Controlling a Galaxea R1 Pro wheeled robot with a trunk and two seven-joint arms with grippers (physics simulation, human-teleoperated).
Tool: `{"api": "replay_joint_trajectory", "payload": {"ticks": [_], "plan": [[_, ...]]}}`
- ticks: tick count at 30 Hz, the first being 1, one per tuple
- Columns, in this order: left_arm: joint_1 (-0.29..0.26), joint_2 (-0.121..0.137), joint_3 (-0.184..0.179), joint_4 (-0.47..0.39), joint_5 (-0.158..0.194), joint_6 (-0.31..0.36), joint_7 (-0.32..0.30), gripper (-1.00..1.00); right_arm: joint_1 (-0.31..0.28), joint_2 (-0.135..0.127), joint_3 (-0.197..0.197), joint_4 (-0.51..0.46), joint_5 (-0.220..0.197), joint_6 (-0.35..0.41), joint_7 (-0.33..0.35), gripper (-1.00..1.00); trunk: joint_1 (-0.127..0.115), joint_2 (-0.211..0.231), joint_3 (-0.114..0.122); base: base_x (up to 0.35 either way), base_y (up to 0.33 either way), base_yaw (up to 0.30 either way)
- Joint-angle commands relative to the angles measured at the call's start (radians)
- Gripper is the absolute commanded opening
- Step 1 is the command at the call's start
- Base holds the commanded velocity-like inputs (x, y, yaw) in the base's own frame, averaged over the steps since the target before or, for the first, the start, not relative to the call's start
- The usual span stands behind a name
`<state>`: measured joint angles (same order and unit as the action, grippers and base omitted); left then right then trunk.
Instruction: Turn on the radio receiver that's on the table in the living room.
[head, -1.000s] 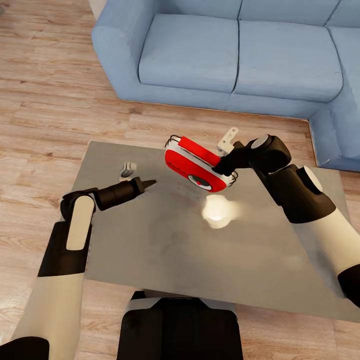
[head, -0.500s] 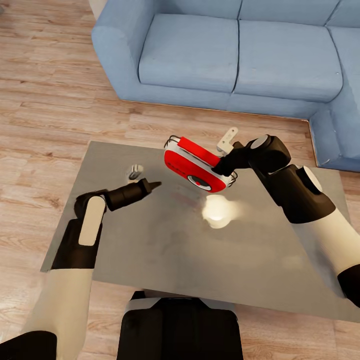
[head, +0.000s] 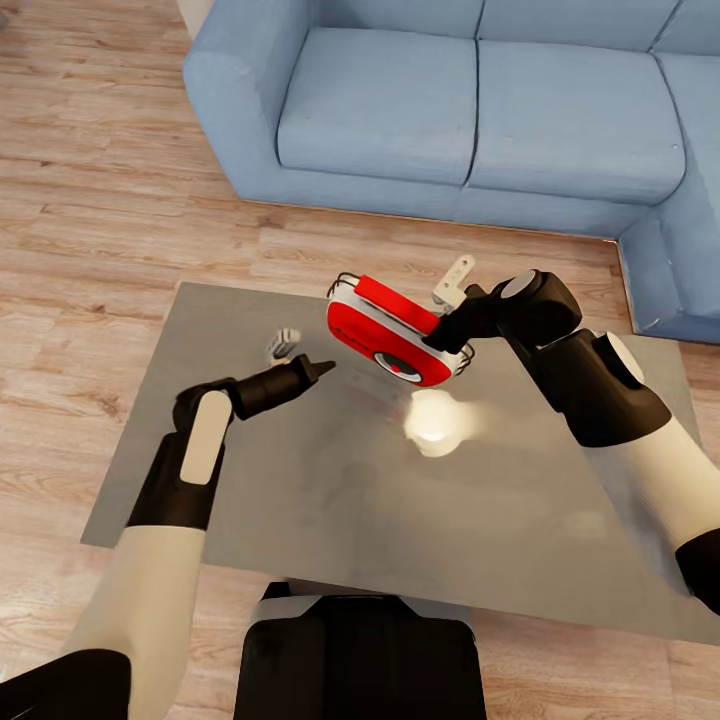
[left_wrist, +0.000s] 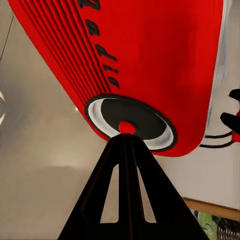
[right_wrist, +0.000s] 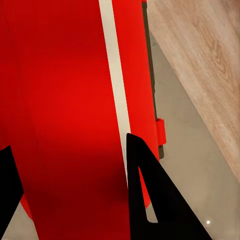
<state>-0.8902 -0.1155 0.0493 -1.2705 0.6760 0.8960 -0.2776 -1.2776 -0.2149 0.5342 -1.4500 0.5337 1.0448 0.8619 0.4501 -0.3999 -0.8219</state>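
Room: wood plank floor, blue sofa (head: 450, 110) behind, low grey table (head: 300, 500) right under me.

Radio: the radio (head: 395, 330) is up off the table, tilted, its face turned down toward my left side, dial (head: 400, 363) at the lower end of the face.

Right hand: my right gripper (head: 445, 335) is clamped on the radio's body; in the right wrist view red casing and the white trim (right_wrist: 116, 95) sit between my two dark fingers (right_wrist: 150, 200), one on each side.

Left hand: my left gripper (head: 312, 370) has its fingers pressed together into one point, nothing held, hovering over the table just beside the radio's lower left edge.

Key relation: the radio lies ahead and to the right of my left fingertip. In the left wrist view the closed tip (left_wrist: 125, 145) lines up almost dead on the red centre of the dial (left_wrist: 131, 122), and I cannot tell whether there is still a sliver of a gap or contact.

Long axis: the radio runs diagonally, upper left to lower right in the head view, handle end (head: 345, 278) toward the sofa.

Nearer arm: left does the poking, right just steadies.

Next, as I judge it: a short straight push along the finger line into the dial centre.

Risk: an off-centre push could twist the radio in my right grip.
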Motion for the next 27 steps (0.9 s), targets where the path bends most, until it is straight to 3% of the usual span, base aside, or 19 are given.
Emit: {"api": "replay_joint_trajectory", "payload": {"ticks": [1, 11, 27], "plan": [[0.000, 0.000, 0.000, 0.009, -0.001, -0.001, 0.000, -1.00, 0.000, 0.000, -0.001, 0.000, -0.006, 0.002, 0.006, -1.00, 0.000, 0.000, 0.000, 0.000, 0.000, 0.000], [-0.029, -0.009, -0.002, 0.121, -0.001, -0.101, -0.007, -1.00, 0.000, 0.000, 0.000, -0.001, -0.006, 0.002, 0.006, -1.00, 0.000, 0.000, 0.000, 0.000, 0.000, 0.000], [-0.032, -0.040, -0.006, 0.167, -0.002, -0.114, -0.009, -1.00, 0.000, 0.000, 0.000, -0.001, -0.006, 0.002, 0.006, -1.00, 0.000, 0.000, 0.000, 0.000, 0.000, 0.000]]}}
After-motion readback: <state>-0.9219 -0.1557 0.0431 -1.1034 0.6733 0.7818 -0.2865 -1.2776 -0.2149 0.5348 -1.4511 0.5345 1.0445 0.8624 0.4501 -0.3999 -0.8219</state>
